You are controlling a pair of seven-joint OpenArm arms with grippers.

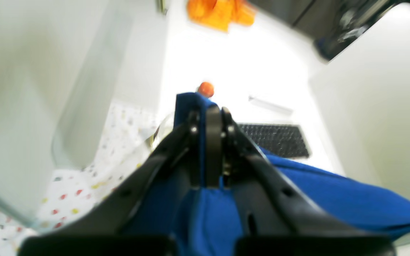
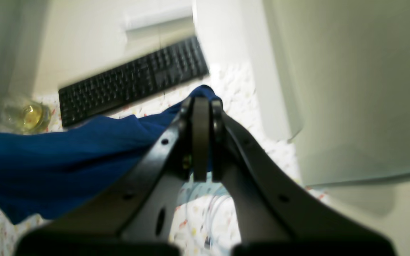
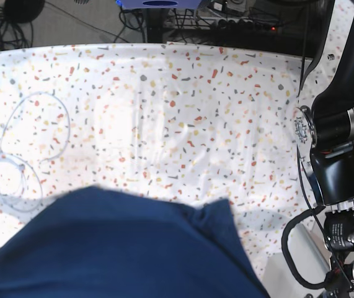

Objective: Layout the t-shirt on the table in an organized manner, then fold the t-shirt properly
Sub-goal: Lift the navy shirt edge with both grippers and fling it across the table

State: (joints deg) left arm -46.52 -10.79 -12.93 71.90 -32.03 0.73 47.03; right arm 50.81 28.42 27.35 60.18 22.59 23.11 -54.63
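Note:
The dark blue t-shirt (image 3: 115, 248) hangs lifted close to the base camera and fills the bottom of that view, where neither gripper's fingers show. In the left wrist view my left gripper (image 1: 208, 110) is shut on a fold of the t-shirt (image 1: 333, 199), which trails away to the right. Seen from the right wrist, my right gripper (image 2: 202, 103) is shut on another edge of the t-shirt (image 2: 66, 156), and the cloth stretches off to the left. The speckled table (image 3: 183, 112) lies below, also showing as table (image 1: 69, 192) and table (image 2: 237, 92).
A black keyboard (image 1: 276, 140) (image 2: 130, 83) lies on the table by its edge, near a glass jar (image 2: 27, 113) and a small orange ball (image 1: 205, 89). A thin clear cable loop (image 3: 22, 155) rests on the table's left. The left arm's dark body (image 3: 335, 155) stands at the right edge.

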